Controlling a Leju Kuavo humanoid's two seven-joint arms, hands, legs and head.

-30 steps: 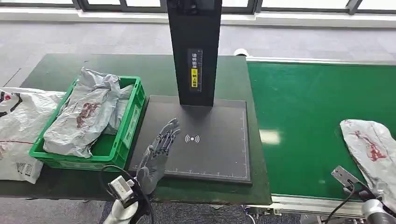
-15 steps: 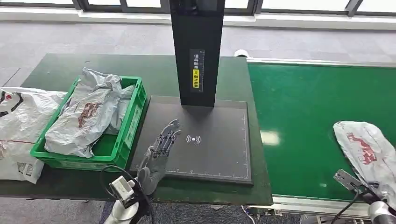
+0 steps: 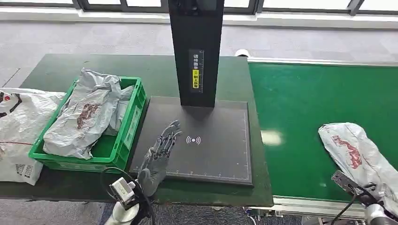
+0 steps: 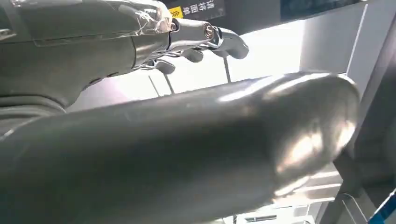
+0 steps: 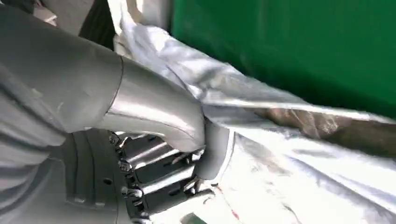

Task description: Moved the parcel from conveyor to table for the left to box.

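The parcel (image 3: 359, 157), a crumpled grey poly mailer with a red-brown print, lies on the green conveyor belt (image 3: 309, 108) at its near right corner, its near end running off toward the belt's front edge. The right hand (image 5: 187, 154) has it: in the right wrist view the thick thumb presses into the film while the darker fingers (image 5: 159, 186) close beneath, so a fold of the bag is pinched between them. How much of the contents sits inside that pinch cannot be told.

To the left of the belt stands the dark green table (image 3: 61, 70). A black scanner pad (image 3: 220, 154) lies near its right edge, with a black post (image 3: 195, 51) rising from the pad's far side. The left hand (image 3: 159, 154) hovers over the pad's near left corner, fingers stretched out and apart, holding nothing. Just beside the pad on the left is a green crate (image 3: 129, 129) already holding grey mailers (image 3: 82, 119), and another white mailer (image 3: 16, 136) lies at the table's left edge.

The risk lies in the grip. If only loose film is caught, the slick bag may slide out or swing as it is carried over the belt's edge, and a hanging end could snag that edge or brush the post. A drop short of the pad would leave the parcel in the gap between belt and table.
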